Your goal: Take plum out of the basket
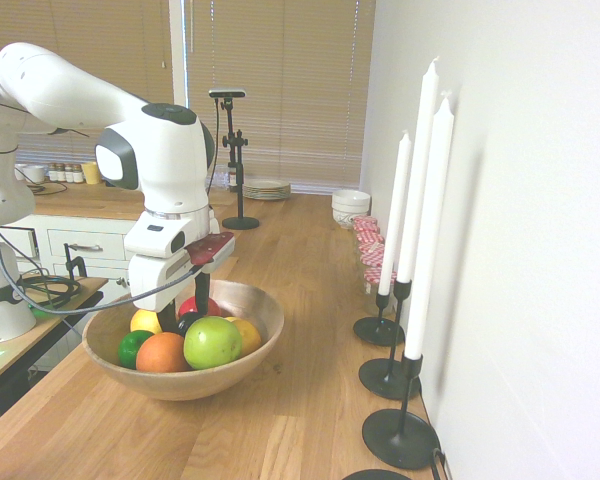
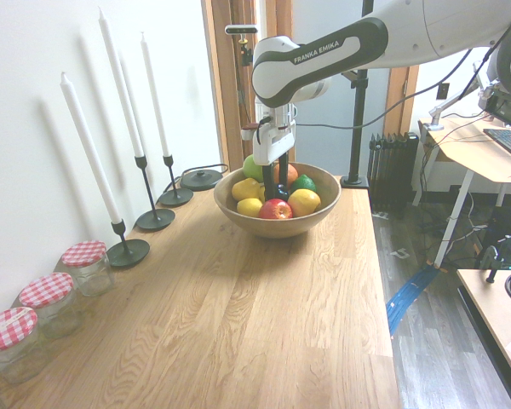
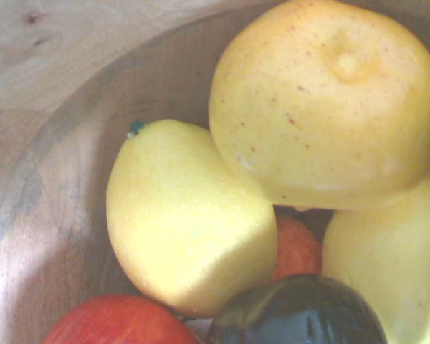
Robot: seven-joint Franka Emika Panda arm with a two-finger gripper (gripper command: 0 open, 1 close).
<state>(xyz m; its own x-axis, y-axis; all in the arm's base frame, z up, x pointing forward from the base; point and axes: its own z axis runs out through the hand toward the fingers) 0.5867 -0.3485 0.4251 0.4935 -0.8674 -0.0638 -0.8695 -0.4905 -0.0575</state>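
The basket point(image 1: 230, 380) is a wide wooden bowl full of fruit on the wooden counter, also seen in the second exterior view as the basket point(image 2: 277, 227). The plum point(image 1: 188, 322), small and almost black, lies in the middle of the fruit; it shows too as the plum point(image 2: 278, 193) and, close up in the wrist view, as the plum point(image 3: 301, 315). My gripper point(image 1: 185, 308) reaches down into the bowl, open, with one dark finger on each side of the plum. From the other side the gripper point(image 2: 276, 182) stands the same way.
Around the plum lie a green apple point(image 1: 212, 343), an orange point(image 1: 161, 354), a lime point(image 1: 130, 347), a red apple point(image 2: 275, 209) and yellow lemons point(image 3: 183, 222). Tall candles point(image 1: 420, 200) line the wall. Jars point(image 2: 83, 264) and white bowls point(image 1: 351, 205) stand further along.
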